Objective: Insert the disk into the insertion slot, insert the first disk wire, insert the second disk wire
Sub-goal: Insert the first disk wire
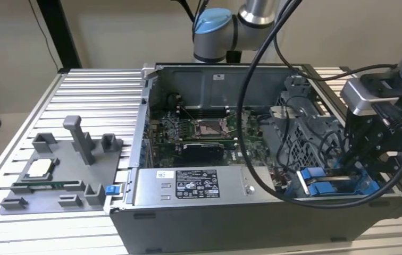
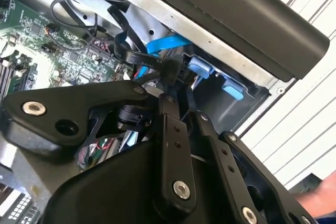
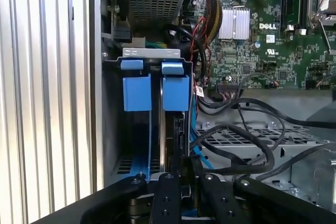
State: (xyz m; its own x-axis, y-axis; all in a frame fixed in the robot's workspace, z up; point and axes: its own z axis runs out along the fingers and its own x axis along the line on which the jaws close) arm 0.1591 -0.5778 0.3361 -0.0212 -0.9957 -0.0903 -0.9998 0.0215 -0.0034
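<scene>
The disk (image 3: pixel 176 93) stands on edge in the insertion slot of the drive bay (image 1: pixel 328 183), and its blue carrier tab shows next to a second blue tab (image 3: pixel 136 92). My gripper (image 3: pixel 185 163) hangs right over the disk's edge. It is shut on the black plug of a disk wire (image 2: pixel 172 71), which is pressed against the disk. In the second wrist view the gripper (image 2: pixel 181 97) has a flat black cable (image 2: pixel 131 55) and a blue cable (image 2: pixel 163 43) running to that plug. In the exterior view the gripper (image 1: pixel 359 162) sits at the case's right end.
The open computer case (image 1: pixel 208 212) lies on a slatted metal table (image 1: pixel 88 101). The motherboard (image 1: pixel 201 135), the grey power-supply box (image 1: pixel 186 186) and loose black cables (image 3: pixel 241 140) crowd the inside. A grey parts fixture (image 1: pixel 59 170) sits at the exterior view's left. A person's hand (image 2: pixel 321 190) shows beyond the case.
</scene>
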